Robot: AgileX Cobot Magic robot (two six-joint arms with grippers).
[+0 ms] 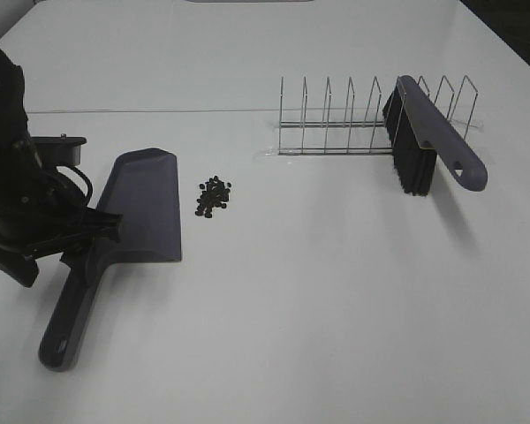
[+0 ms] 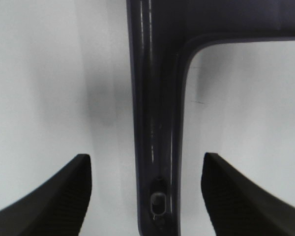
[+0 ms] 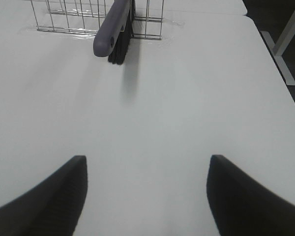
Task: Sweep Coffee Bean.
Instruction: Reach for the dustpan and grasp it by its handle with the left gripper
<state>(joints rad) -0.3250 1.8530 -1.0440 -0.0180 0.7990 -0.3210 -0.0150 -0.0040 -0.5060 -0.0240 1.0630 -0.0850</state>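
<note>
1. While its jaws stand wide apart, the left gripper [image 2: 147,157] straddles the handle [image 2: 155,98] of the dustpan [image 1: 146,203]. Bare table [image 1: 336,309] shows between the handle and each ribbed black finger, so nothing is clamped.
2. Smooth, glossy purple-grey plastic makes up the handle, with a small hanging slot at its end. Ahead of the gripper it widens into the flat scoop.
3. Past the scoop, on the side away from the left gripper, the coffee bean [image 1: 214,195] pile lies as a tight cluster of tiny dark ovals, near the scoop but apart.
4. Equally wide, the right gripper [image 3: 146,160] holds nothing and hangs over white tabletop.
5. Well ahead of it the brush [image 3: 113,29], with a purple-grey back and black bristles, stands tilted in a thin wire rack [image 3: 73,14].
</note>
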